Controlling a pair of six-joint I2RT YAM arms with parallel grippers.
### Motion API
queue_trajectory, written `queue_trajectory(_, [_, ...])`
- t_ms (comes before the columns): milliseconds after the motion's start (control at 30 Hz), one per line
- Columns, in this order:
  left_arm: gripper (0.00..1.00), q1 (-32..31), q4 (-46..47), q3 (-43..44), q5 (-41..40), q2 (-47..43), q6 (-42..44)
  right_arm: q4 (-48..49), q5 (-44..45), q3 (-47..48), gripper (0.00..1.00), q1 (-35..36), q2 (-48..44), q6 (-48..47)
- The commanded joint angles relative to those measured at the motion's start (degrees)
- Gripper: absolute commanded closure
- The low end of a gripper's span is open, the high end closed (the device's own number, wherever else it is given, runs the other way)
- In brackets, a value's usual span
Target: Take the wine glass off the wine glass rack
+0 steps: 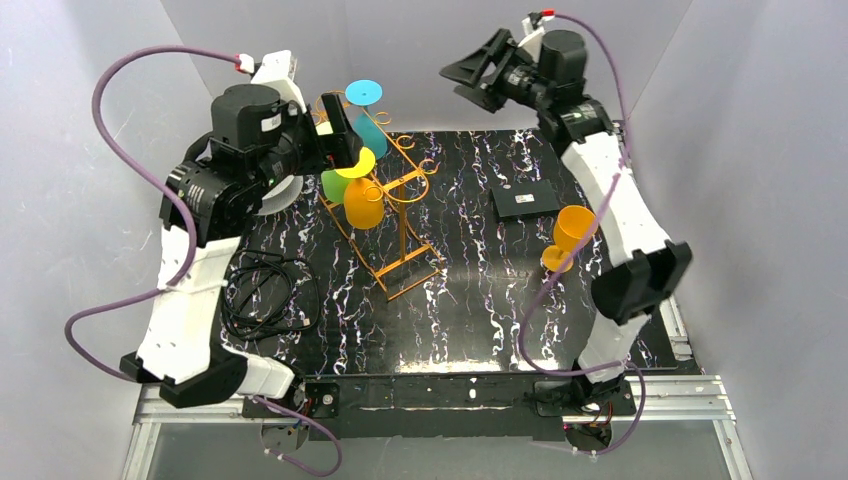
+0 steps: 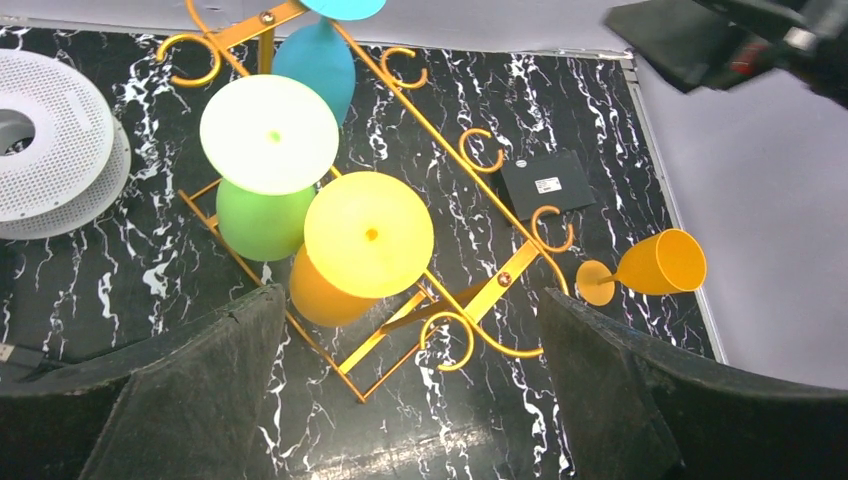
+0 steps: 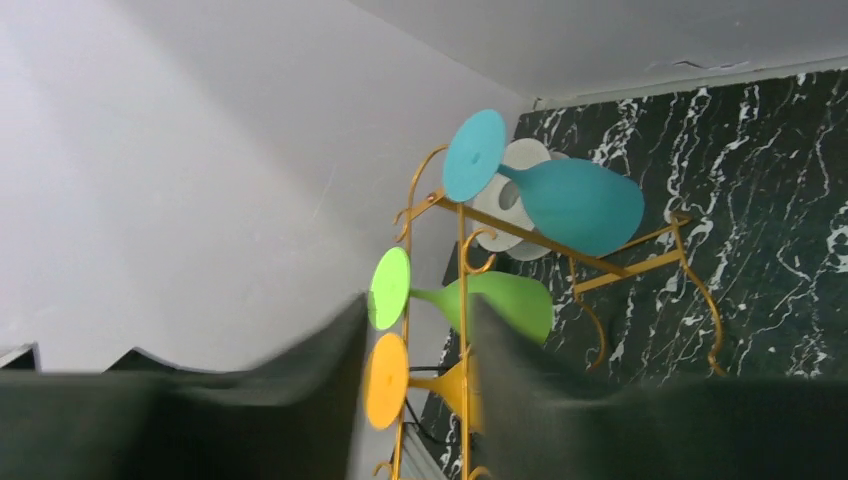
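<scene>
The orange-gold wire rack (image 1: 400, 235) stands left of the table's middle. Three wine glasses hang on it upside down: teal (image 1: 368, 125), green (image 1: 333, 186) and orange (image 1: 362, 203). In the left wrist view I look down on the rack (image 2: 500, 285), the green glass's pale base (image 2: 268, 134), the orange glass's yellow base (image 2: 368, 233) and the teal glass (image 2: 315, 55). My left gripper (image 1: 338, 128) hovers above the rack's top, open and empty (image 2: 410, 300). My right gripper (image 1: 472, 75) is raised at the back, open and empty (image 3: 418, 325), facing the rack (image 3: 462, 290).
Another orange wine glass (image 1: 570, 235) stands upright at the right, near my right arm. A flat black box (image 1: 525, 200) lies behind it. A white filament spool (image 2: 50, 135) sits left of the rack. Black cables (image 1: 265, 290) coil at front left. Grey walls enclose the table.
</scene>
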Motion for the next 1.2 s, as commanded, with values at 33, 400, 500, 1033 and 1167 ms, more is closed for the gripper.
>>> queue_trajectory(33, [0.03,0.41,1.4,4.37,2.21,4.27,0.31,-7.28,-0.38,-4.5,0.99,-1.04,-7.98,-7.85])
queue_trajectory(400, [0.03,0.41,4.41,17.44,5.16,16.18,-3.87,-16.77,4.1,-14.16,0.83,-1.8,-22.77,-17.96])
queue_trajectory(500, [0.03,0.41,5.06,16.69,5.13,15.69,-4.02,-16.5,1.33,-14.39,0.64,-2.0,-22.4,-16.91])
queue_trajectory(1033, [0.0,0.41,1.89,-0.06,-1.21,-1.91,-0.94,-4.94,-14.24,14.24,0.64,-3.28,10.43,3.51])
queue_trajectory(1167, [0.0,0.41,0.25,-3.94,-2.73,-6.53,-1.04,2.3,-14.76,18.09,0.64,-2.94,16.53,9.64])
